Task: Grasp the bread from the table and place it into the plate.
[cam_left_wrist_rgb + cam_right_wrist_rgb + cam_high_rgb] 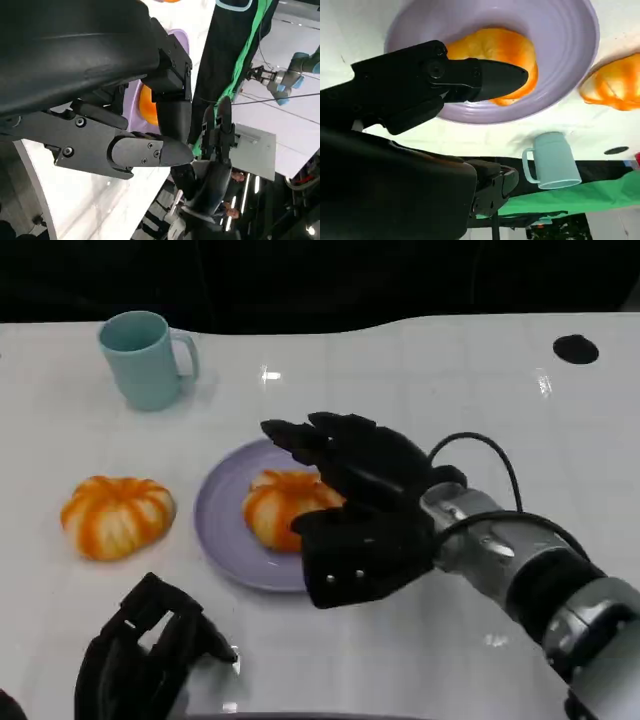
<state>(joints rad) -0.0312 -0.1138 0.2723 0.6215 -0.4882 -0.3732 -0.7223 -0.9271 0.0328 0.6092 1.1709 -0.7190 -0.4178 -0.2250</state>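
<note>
An orange-and-white striped bread (278, 502) lies on the lilac plate (222, 530) at the table's middle. My right hand (360, 505) hovers over the bread's right side with its fingers spread above it and nothing gripped. The right wrist view shows the same bread (512, 50) resting in the plate (560, 75), with a black finger (485, 80) stretched in front of it. A second striped bread (117, 515) sits on the table left of the plate. My left hand (145, 660) rests low at the near left edge and holds nothing.
A pale teal mug (145, 360) stands at the back left of the white table. A small black disc (575, 348) lies at the far right. Bare table surface stretches to the right of the plate and in front of it.
</note>
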